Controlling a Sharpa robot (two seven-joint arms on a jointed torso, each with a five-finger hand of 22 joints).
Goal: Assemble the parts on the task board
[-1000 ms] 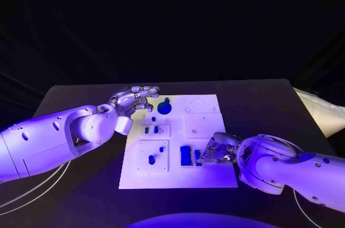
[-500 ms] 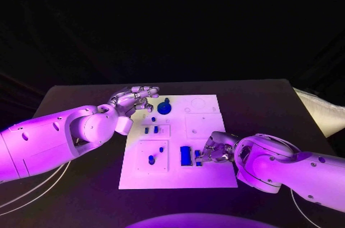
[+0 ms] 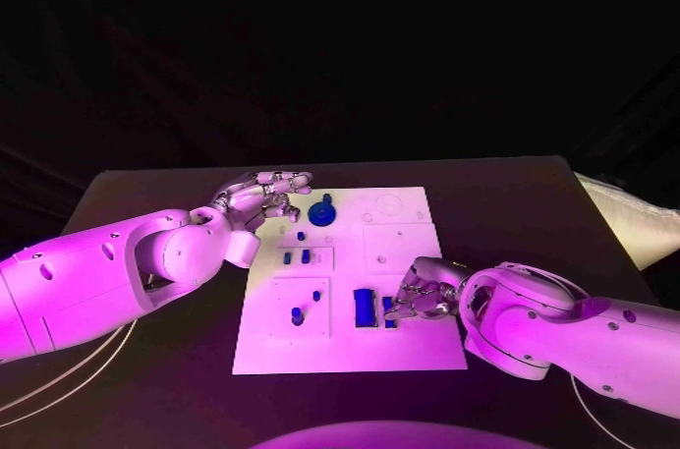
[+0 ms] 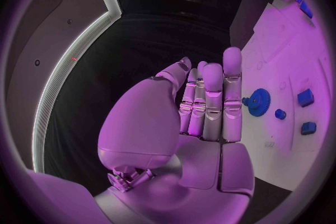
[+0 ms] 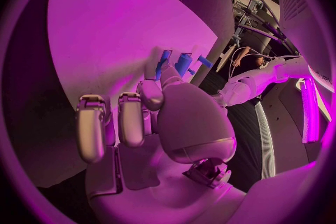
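The white task board [image 3: 404, 346] lies in the middle of the table. A blue gear [image 3: 323, 212] sits near its far left corner, also seen as the gear [image 4: 258, 102]. My left hand [image 3: 266, 196] hovers just left of it, fingers held side by side [image 4: 211, 103], holding nothing. A wide blue block [image 3: 366, 307] and a narrow blue part [image 3: 388, 312] stand near the board's front. My right hand [image 3: 420, 298] reaches them from the right, and its fingertips [image 5: 155, 89] pinch the narrow blue part [image 5: 164, 60].
Several small blue parts [image 3: 294, 257] sit in the board's left column, and a blue peg [image 3: 297, 315] stands in the front left plate. Recessed empty plates [image 3: 394, 245] take up the board's right side. A pale object [image 3: 624, 218] lies at the table's right edge.
My right hand has stayed in place, still closed on the narrow blue part. The left hand has stayed where it was beside the gear.
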